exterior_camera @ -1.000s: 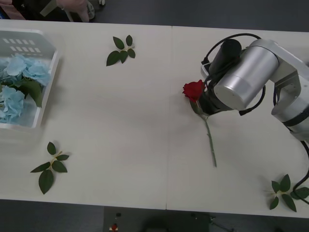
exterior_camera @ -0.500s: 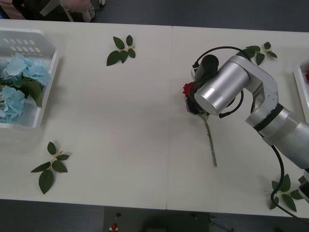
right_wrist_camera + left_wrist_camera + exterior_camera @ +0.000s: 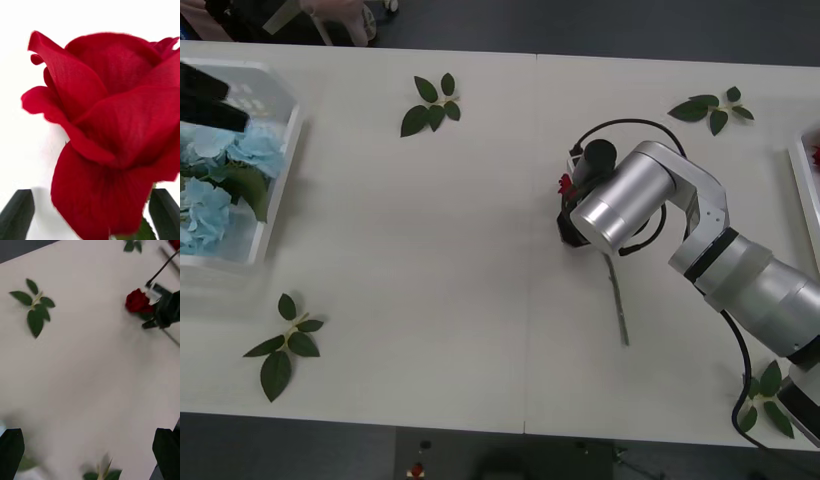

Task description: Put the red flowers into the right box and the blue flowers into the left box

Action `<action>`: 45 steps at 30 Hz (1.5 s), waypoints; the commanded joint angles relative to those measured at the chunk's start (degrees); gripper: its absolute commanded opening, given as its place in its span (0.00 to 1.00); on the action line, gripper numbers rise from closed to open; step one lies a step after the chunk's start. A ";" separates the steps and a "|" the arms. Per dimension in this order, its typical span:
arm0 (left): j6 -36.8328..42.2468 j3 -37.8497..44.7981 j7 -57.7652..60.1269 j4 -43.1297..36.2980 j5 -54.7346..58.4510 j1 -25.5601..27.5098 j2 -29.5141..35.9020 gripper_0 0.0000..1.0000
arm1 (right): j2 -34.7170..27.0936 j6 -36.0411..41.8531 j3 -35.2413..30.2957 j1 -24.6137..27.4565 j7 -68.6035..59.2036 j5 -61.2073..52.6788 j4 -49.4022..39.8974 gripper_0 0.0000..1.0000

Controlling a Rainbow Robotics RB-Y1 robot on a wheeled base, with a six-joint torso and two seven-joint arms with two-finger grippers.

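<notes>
Red flower (image 3: 112, 131) lies between the open right gripper (image 3: 90, 215) fingers (not clamped).

red flowers on the table: one, a rose (image 3: 564, 184) near the table's middle, its bloom mostly hidden under the right arm, its stem (image 3: 617, 312) running toward the near edge
red flowers in the right box: one bit of red (image 3: 816, 154) shows inside the rim; more cannot be told
blue flowers: several pale-blue heads (image 3: 220, 165) bunched in the left box; exact number cannot be told
leaf sprigs: four, one by the far edge left of centre (image 3: 430, 105), one by the far right edge (image 3: 712, 108), one at the near left (image 3: 283, 346), one at the near right corner (image 3: 766, 398)
boxes: two, the left box (image 3: 284, 140) at the left edge, the right box (image 3: 802, 185) at the right edge
tables: one (image 3: 430, 250)
</notes>
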 commanded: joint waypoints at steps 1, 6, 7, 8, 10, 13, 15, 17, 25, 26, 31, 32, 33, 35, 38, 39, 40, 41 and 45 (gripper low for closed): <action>-7.29 1.50 -6.10 -3.92 2.84 8.23 -8.63 1.00 | 0.82 -2.05 0.18 -0.86 -2.16 0.22 1.38 0.76; -18.90 10.73 -10.23 -14.91 -5.43 20.44 -17.33 1.00 | 1.43 -4.68 0.44 -0.77 -2.16 0.66 4.28 0.65; -20.92 12.75 -9.97 -18.60 -8.94 23.34 -19.35 1.00 | 1.61 -5.30 0.44 -0.77 -2.16 0.66 4.90 0.55; -22.50 14.51 -9.53 -22.65 -12.46 26.07 -20.85 1.00 | 1.79 -5.91 0.53 -0.77 -2.16 0.66 5.60 0.47; -23.47 16.71 -6.90 -28.01 -17.82 29.41 -22.52 1.00 | 1.79 -6.53 0.62 -0.77 -2.25 0.66 6.39 0.30; -23.47 18.64 -0.30 -36.00 -24.59 32.57 -22.96 1.00 | 1.87 -6.62 0.71 -0.77 -2.25 0.75 6.57 0.10; -23.47 18.64 3.04 -40.22 -27.66 32.92 -21.99 1.00 | 1.87 -6.62 0.71 -0.77 -2.33 0.75 6.65 0.04; -23.47 18.64 7.34 -45.15 -30.21 33.01 -19.70 1.00 | 1.79 -6.62 0.71 -0.77 -2.33 0.75 6.65 0.02; -24.52 18.47 15.69 -56.22 -30.74 32.92 -13.64 1.00 | -1.47 -8.46 -2.72 -1.12 -2.77 -1.01 5.60 0.01; -24.52 18.47 15.60 -56.40 -30.74 33.01 -13.64 1.00 | -2.70 -8.02 -4.39 -1.38 -2.42 -2.24 5.07 0.02; -24.52 18.38 15.25 -56.40 -30.91 33.19 -15.05 1.00 | -10.08 -3.54 -10.46 -3.67 2.06 -8.21 2.79 0.02; -24.52 18.38 15.25 -56.40 -30.91 33.19 -15.05 1.00 | -12.54 -1.43 -12.04 -4.29 3.20 -9.80 2.17 0.01; -24.52 18.38 15.25 -56.40 -30.91 33.19 -15.05 1.00 | -15.18 0.50 -13.71 -4.90 4.87 -11.47 1.56 0.02; -24.52 18.38 15.25 -56.40 -30.91 33.19 -15.05 1.00 | -19.66 3.05 -15.90 -5.69 7.42 -14.45 1.03 0.01; -24.52 18.38 15.25 -56.40 -30.91 33.19 -15.05 1.00 | -28.62 6.74 -17.05 -7.01 12.34 -19.90 1.12 0.00; -24.52 18.38 15.25 -56.40 -30.91 33.19 -15.05 1.00 | -30.29 7.27 -16.96 -7.01 12.87 -20.87 1.12 0.00; -24.52 18.38 15.25 -56.40 -30.91 33.19 -15.05 1.00 | -33.63 7.80 -16.61 -7.01 13.84 -22.72 1.29 0.00; -24.52 18.38 15.25 -56.40 -30.91 33.19 -15.05 1.00 | -36.53 7.62 -15.99 -7.01 14.72 -24.47 1.91 0.00; -24.52 18.38 15.25 -56.40 -30.91 33.19 -15.05 1.00 | -42.77 4.02 -13.71 -7.01 17.27 -26.76 5.95 0.00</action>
